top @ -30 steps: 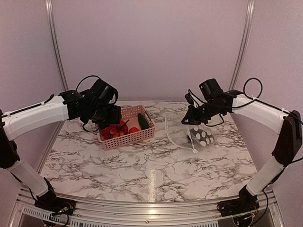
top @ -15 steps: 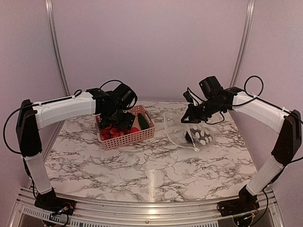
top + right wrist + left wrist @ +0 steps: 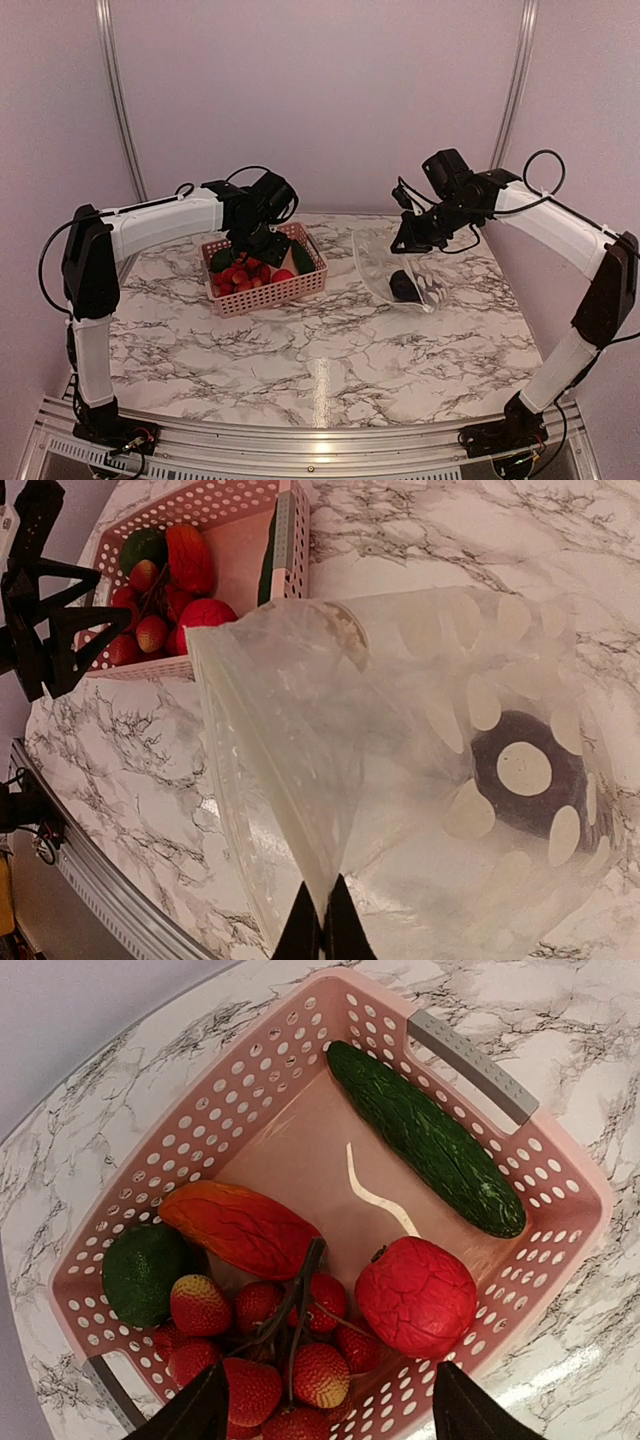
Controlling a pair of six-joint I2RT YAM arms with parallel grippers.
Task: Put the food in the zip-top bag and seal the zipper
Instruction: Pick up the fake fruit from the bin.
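The food lies mostly in a pink lattice basket: a round red fruit, a long green piece, an orange-red piece, a round green one and a bunch of small red berries. My left gripper hangs open just above the berries, touching nothing. The dotted clear zip-top bag hangs from my right gripper, which is shut on its upper edge. Its mouth faces the basket, and the zipper runs along that open edge. One dark piece sits inside the bag.
The basket stands at the back left of the marble table, and the bag at the back right, a hand's width apart. Grey handles cap the basket's short ends. Walls close in behind and at both sides.
My left arm has swung right, from the basket's left edge to above its middle, with its jaws a little wider. The right gripper has lifted the bag's edge slightly.
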